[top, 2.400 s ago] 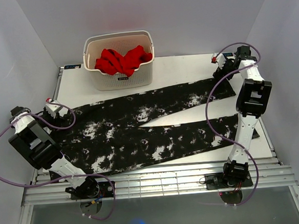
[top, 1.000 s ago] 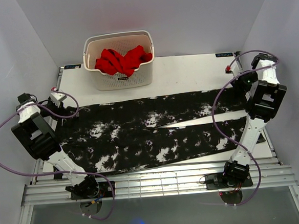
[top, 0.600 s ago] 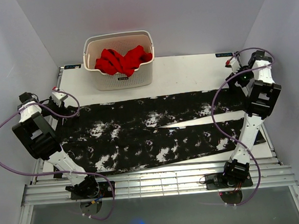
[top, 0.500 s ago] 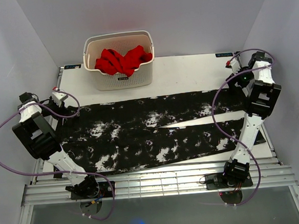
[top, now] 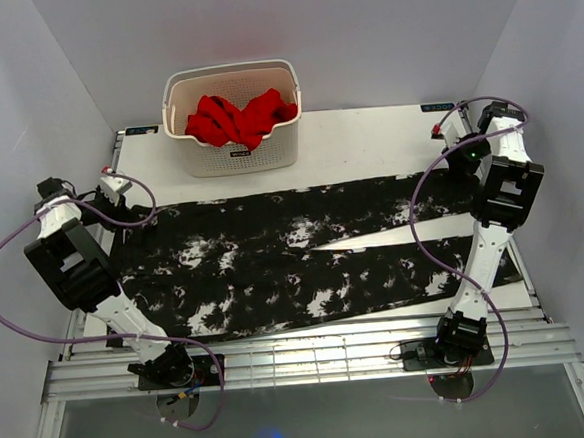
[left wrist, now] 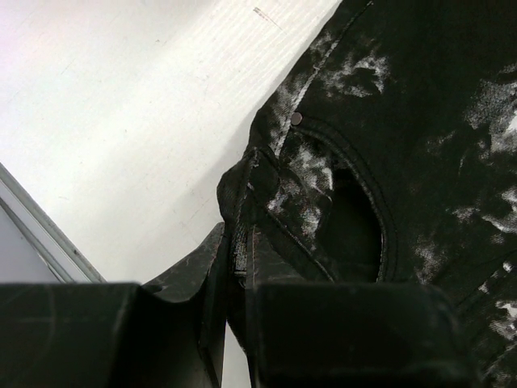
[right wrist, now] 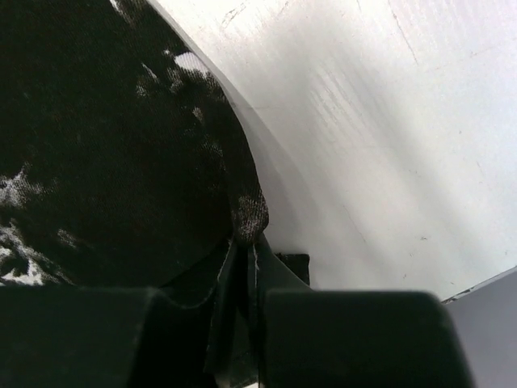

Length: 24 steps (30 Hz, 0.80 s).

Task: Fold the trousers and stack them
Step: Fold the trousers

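Trousers flat on table, spanning left edge to right edge: waist left, legs right, one leg behind the other. Basket at far edge, left of centre, behind trousers; garment in it. Left gripper pinches waist's far corner; right gripper pinches far leg's hem.

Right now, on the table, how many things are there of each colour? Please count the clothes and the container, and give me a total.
Black with white speckles, the trousers: 1
Red, the garment in the basket, a single piece as far as the view shows: 1
Cream white, the basket: 1
Total: 3
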Available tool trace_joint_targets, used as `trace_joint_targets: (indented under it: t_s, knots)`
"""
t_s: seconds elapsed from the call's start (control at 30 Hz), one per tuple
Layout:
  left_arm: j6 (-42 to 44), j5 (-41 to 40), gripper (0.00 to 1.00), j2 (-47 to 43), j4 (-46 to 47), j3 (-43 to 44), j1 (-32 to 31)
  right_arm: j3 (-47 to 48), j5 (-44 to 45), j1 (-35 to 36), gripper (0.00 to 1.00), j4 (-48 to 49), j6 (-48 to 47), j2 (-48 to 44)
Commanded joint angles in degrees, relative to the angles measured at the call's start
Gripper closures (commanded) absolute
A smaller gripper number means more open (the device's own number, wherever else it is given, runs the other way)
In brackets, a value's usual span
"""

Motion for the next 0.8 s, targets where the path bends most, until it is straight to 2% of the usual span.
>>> trace_joint_targets:
  t_s: [0.0, 0.27, 0.4, 0.47, 0.5, 0.57, 0.63, 0.67, 0.7, 0.77]
  knots:
    - [-2.7, 2.7, 1.00, 0.0, 0.3, 3.7, -0.4, -1.3, 1.3, -1.1, 0.92, -2.2, -2.2, -2.8]
    - [-4.4, 8.3, 1.00, -7.4, -0.5, 4.3, 2.6, -5.2, -5.1, -5.9, 0.92, -6.1, -6.3, -18.0]
    - [1.3, 12.2, 1.00, -13.8, -5.7, 1.3, 7.2, -15.3, -5.3, -11.0, 0.92, -8.3, -12.1, -27.5]
    - [7.1, 14.6, 1.00, -18.3, -8.8, -1.8, 10.9, -18.6, -5.2, -13.0, 0.92, -11.2, -16.0, -31.8]
    - [9.8, 15.2, 1.00, -19.8, -12.6, -3.0, 12.4, -23.5, -4.9, -14.9, 0.92, -11.4, -17.3, -33.4]
    - [21.5, 15.3, 1.00, -23.9, -21.5, -6.9, 16.3, -30.0, -3.8, -17.2, 0.92, -10.6, -22.5, -38.9]
    - [29.1, 13.2, 1.00, -26.2, -26.8, -10.5, 19.2, -40.5, -0.6, -19.5, 0.92, -8.7, -25.3, -42.0]
    - [37.0, 11.5, 1.00, -27.0, -29.2, -14.4, 21.5, -44.0, 0.6, -20.1, 0.92, -6.8, -27.6, -43.3]
    - [40.1, 7.5, 1.00, -27.9, -32.9, -16.3, 22.6, -47.2, 2.0, -21.3, 0.92, -5.7, -28.7, -45.4]
    - [44.9, 3.0, 1.00, -28.0, -34.2, -21.6, 25.4, -56.4, 6.5, -22.3, 0.92, -2.4, -30.8, -47.0]
